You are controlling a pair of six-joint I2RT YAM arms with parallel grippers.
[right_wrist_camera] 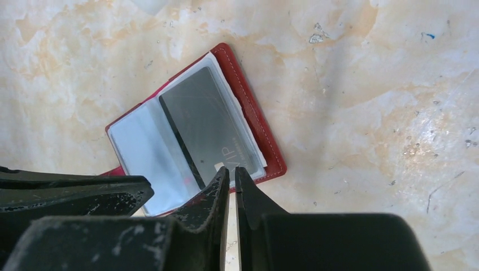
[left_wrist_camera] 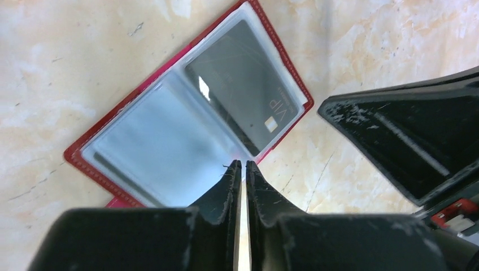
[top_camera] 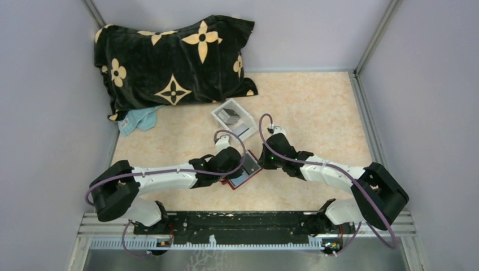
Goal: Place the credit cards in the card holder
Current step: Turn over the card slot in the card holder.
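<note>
I see the card holder lying open on the table, one grey credit card in its sleeve. Left gripper and right gripper hover at its edge, fingers nearly together, empty.

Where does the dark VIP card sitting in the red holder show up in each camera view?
Top external: the dark VIP card lies just below the picture's centre.
Left wrist: the card is at upper centre, in the right-hand sleeve.
Right wrist: the card is left of centre.
Shared landmark: the red card holder around it.
</note>
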